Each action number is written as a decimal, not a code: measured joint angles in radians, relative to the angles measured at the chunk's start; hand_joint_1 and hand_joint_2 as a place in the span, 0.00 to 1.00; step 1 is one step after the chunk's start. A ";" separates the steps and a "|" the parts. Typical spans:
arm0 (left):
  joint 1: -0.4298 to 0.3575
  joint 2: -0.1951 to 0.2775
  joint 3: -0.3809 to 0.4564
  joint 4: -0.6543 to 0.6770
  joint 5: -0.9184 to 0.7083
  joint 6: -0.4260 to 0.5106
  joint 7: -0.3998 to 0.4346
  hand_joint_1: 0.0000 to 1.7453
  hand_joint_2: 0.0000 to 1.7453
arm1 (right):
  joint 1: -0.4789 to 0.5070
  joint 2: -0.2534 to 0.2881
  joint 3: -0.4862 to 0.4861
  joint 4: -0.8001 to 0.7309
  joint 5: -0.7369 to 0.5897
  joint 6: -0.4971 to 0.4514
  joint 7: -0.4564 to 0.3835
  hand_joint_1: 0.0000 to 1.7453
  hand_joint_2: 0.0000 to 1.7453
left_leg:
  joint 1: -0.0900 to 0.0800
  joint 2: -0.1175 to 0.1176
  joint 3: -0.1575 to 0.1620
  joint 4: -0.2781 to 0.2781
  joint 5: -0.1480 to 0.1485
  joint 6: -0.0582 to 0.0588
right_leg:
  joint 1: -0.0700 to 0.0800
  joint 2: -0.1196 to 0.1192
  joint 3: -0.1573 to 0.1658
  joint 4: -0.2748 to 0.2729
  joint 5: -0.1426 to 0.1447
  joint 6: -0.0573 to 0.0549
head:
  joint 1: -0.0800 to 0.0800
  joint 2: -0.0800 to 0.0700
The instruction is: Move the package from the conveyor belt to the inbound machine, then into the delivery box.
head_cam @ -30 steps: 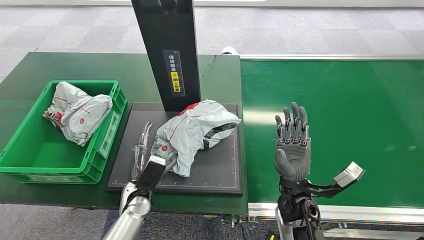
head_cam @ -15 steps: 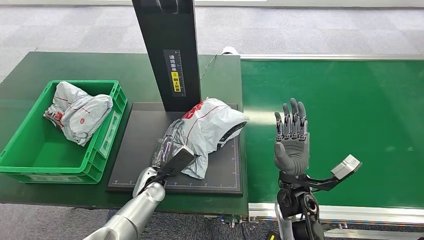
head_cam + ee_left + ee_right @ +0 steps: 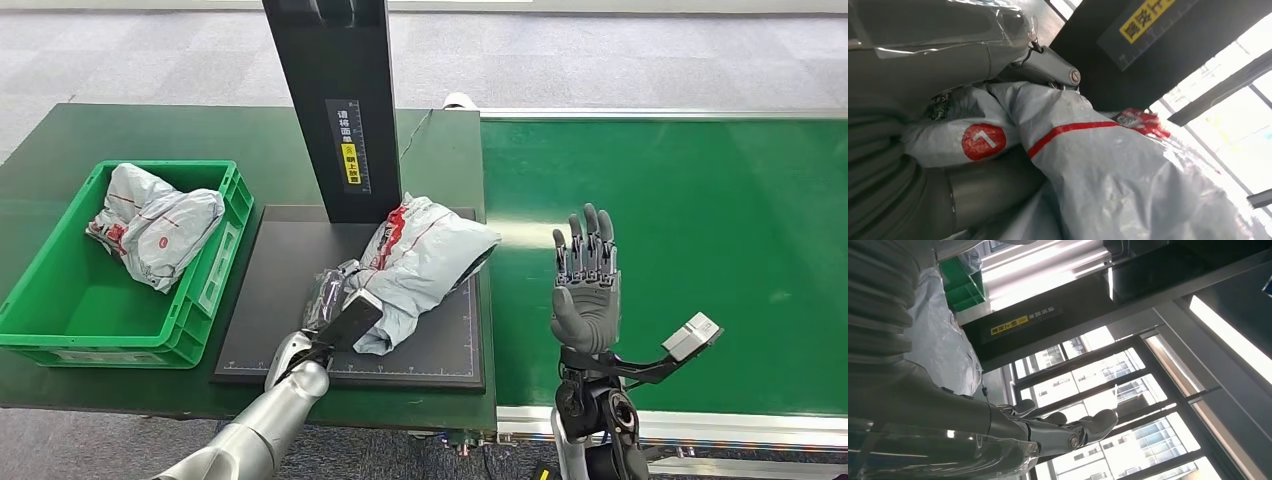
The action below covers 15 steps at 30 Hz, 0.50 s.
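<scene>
A grey package (image 3: 430, 255) with red stripes lies on the black platform (image 3: 275, 265) of the inbound machine, at the foot of its black column (image 3: 335, 100). My left hand (image 3: 335, 300) is at the package's near left end. In the left wrist view the package (image 3: 1128, 170) sits between my thumb (image 3: 988, 190) and my fingers (image 3: 1048, 65), so the hand grips it. My right hand (image 3: 585, 280) stands upright over the green conveyor belt (image 3: 700, 230), fingers apart and holding nothing; its fingers (image 3: 1068, 432) look straight.
A green delivery crate (image 3: 90, 345) stands left of the platform on the dark green table (image 3: 120, 135), with two grey packages (image 3: 155, 225) inside. The column rises close behind the package. The table's near edge runs just below the platform.
My left hand went from the platform's near left edge into the package and closed around it. The package shifted slightly right. The right hand barely moved.
</scene>
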 joint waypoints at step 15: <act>0.248 0.090 0.065 -0.625 0.212 0.082 -0.062 1.00 1.00 | 0.058 -0.001 -0.031 -0.017 -0.009 -0.037 0.019 0.00 1.00 | 0.000 0.001 -0.003 0.000 0.000 0.000 | 0.000 0.002 -0.004 0.000 0.000 0.000 | 0.000 0.000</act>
